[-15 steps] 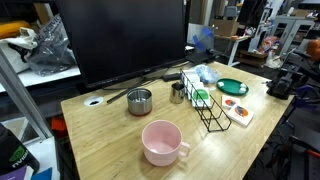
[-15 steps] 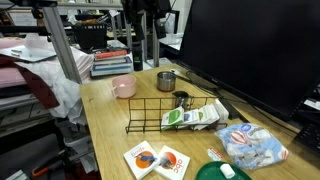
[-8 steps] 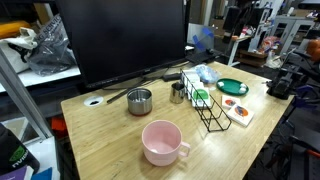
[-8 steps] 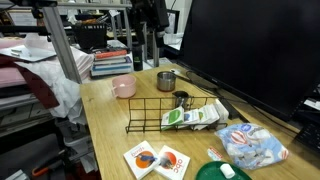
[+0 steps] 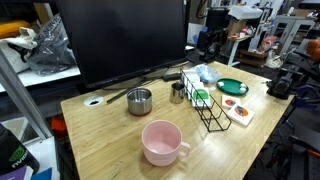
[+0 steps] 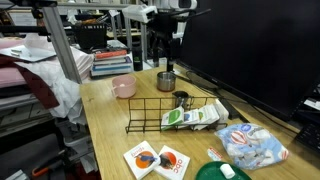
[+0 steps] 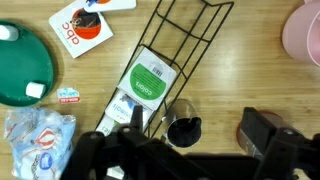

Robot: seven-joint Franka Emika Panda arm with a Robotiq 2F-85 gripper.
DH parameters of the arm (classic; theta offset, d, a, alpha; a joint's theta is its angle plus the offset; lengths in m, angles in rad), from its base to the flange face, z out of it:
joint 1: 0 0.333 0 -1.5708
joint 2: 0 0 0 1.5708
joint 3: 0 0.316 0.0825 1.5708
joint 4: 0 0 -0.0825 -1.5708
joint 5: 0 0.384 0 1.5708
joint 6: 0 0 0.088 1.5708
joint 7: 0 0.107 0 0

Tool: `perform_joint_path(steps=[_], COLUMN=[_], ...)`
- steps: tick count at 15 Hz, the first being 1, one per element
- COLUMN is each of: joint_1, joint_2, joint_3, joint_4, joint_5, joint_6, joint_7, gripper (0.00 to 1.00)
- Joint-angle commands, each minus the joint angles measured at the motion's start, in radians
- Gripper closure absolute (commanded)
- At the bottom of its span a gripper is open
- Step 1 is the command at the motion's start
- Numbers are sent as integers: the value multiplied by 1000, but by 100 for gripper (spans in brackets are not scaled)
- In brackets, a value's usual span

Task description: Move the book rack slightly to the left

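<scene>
The book rack (image 5: 205,103) is a long black wire rack lying on the wooden table, with several small books (image 5: 201,96) inside it. It also shows in the other exterior view (image 6: 165,112) and in the wrist view (image 7: 185,45). My gripper (image 5: 211,46) hangs high above the table's far side, well clear of the rack, with its fingers spread and nothing between them. It also shows in an exterior view (image 6: 165,58). In the wrist view my gripper (image 7: 180,145) looks straight down on the rack's near end and a small steel cup (image 7: 183,130).
A pink mug (image 5: 162,142), a steel pot (image 5: 140,100), the small steel cup (image 5: 178,92), a green plate (image 5: 232,87), printed cards (image 5: 238,110) and a plastic bag (image 6: 252,147) lie around the rack. A large dark monitor (image 5: 125,40) stands behind the table.
My arm has swung in over the table's far side and come lower, towards the steel pot and cup. The rack and the other objects have not moved.
</scene>
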Motion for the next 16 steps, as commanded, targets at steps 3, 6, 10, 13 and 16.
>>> perform_joint_path(steps=[3, 6, 10, 13, 16], joint_1=[16, 16, 6, -4, -5], joint_2=[31, 26, 88, 169, 258], joint_3=[-16, -16, -24, -35, -46], joint_4=[25, 28, 62, 94, 140], joint_5=[10, 11, 60, 138, 189], joint_6=[-5, -7, 7, 44, 79], joint_7=[16, 19, 11, 0, 18], gripper=[0, 0, 0, 0, 0])
